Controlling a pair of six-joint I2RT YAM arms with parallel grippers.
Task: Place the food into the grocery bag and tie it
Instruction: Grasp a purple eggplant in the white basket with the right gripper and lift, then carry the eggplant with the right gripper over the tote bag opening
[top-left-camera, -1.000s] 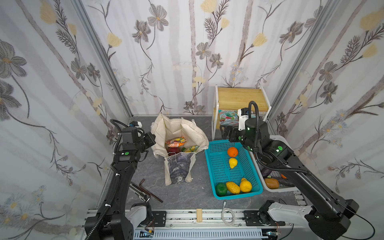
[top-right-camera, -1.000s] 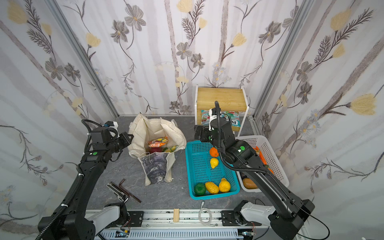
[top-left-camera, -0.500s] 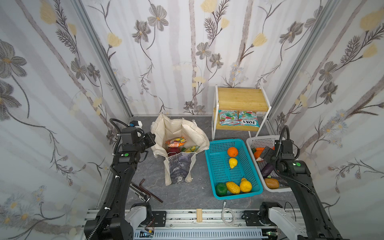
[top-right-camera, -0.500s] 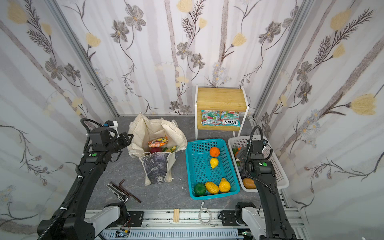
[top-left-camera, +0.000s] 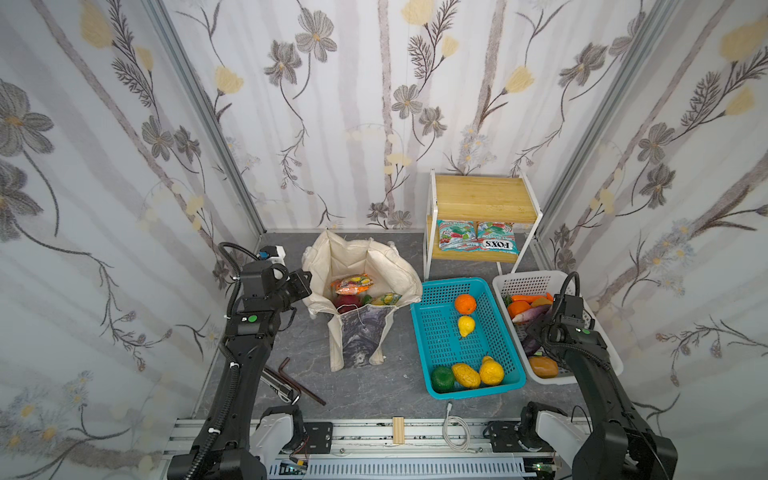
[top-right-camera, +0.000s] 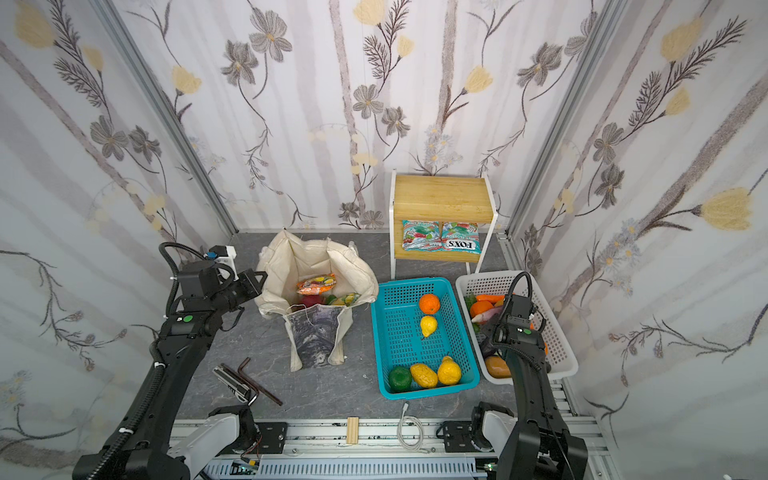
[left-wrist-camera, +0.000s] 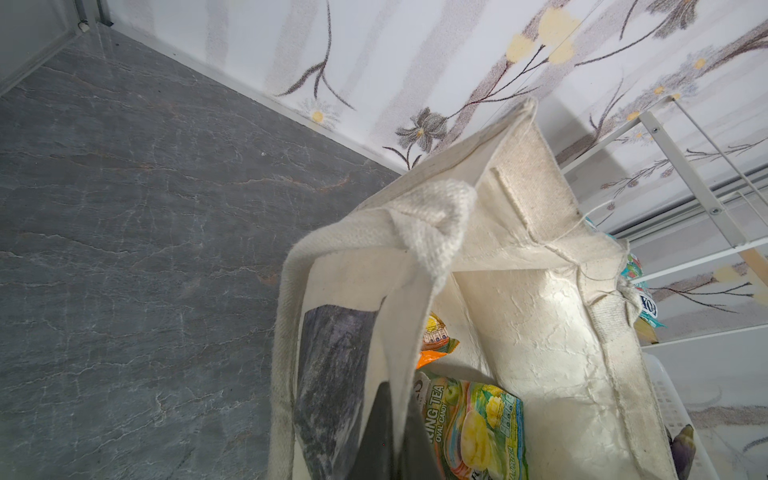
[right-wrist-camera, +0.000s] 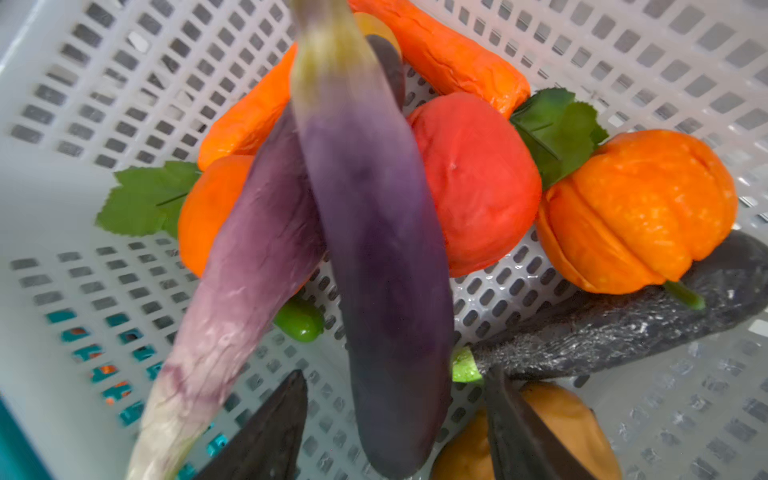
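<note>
Eggplant (right-wrist-camera: 374, 249) lies between parted jaws of right gripper (right-wrist-camera: 395, 374), newly arrived over white basket (right-wrist-camera: 124, 104); left gripper (top-left-camera: 304, 286) clamps bag (top-left-camera: 399, 270).

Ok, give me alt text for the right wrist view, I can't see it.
A dark purple eggplant sits between the open fingers of the right gripper, not yet pinched, inside a white basket. Around it sit a paler eggplant, a red tomato, an orange pumpkin, carrots and green leaves.
</note>
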